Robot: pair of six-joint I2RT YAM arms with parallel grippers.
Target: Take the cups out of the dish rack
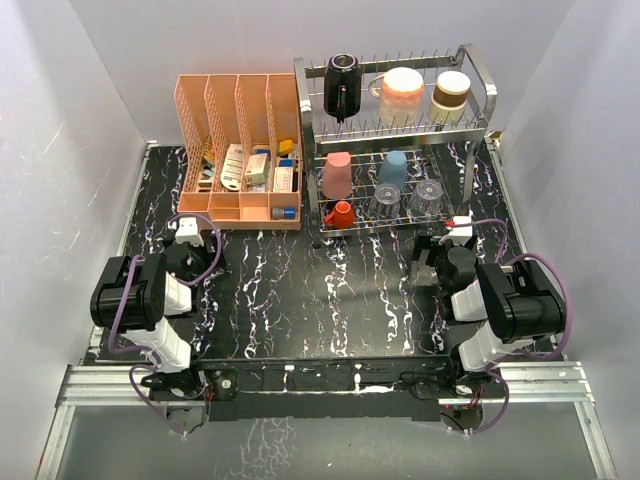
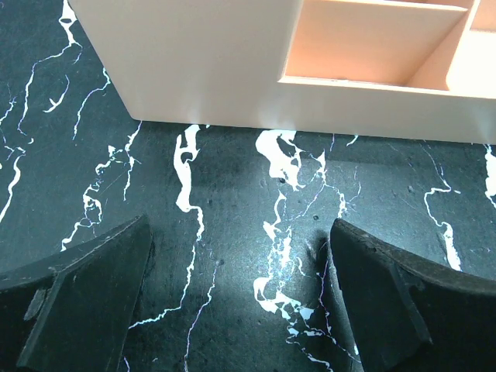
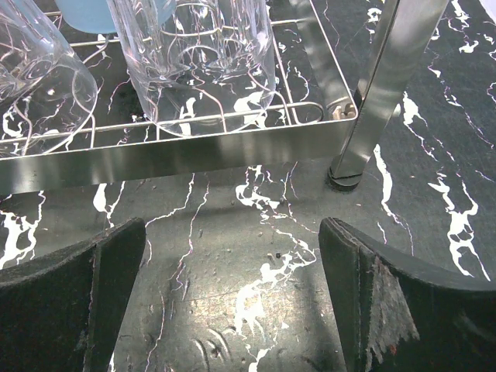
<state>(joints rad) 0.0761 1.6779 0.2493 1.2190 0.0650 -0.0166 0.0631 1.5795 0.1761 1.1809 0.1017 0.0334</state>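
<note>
Two robot arms sit bolted to an aluminium rail [image 1: 330, 385] at the near edge of a black, white-veined marble worktop [image 1: 330, 300], boxed in by pale grey walls [image 1: 60, 150] on three sides. The left end effector [image 2: 239, 232] hangs low over bare worktop with its fingers spread wide and nothing between them, just short of a peach-orange organizer [image 1: 190, 130]. The right end effector [image 3: 232, 232] is likewise spread and empty, facing the front right leg of the silver wire dish rack [image 1: 480, 80].

Behind the left arm, the organizer's upright slots hold small boxes and bottles [image 1: 250, 165].

All the cups are in the rack at the far right. On the lower tier, a small orange-red cup [image 1: 341, 214] sits at the front left, two clear glasses [image 1: 384, 200] stand upside down beside it, and a pink tumbler [image 1: 337, 174] and a blue tumbler [image 1: 393, 168] stand behind. On the upper tier, left to right, are a black mug [image 1: 341, 85], a peach mug [image 1: 402, 92] and a cream-and-brown cup [image 1: 451, 95].
</note>
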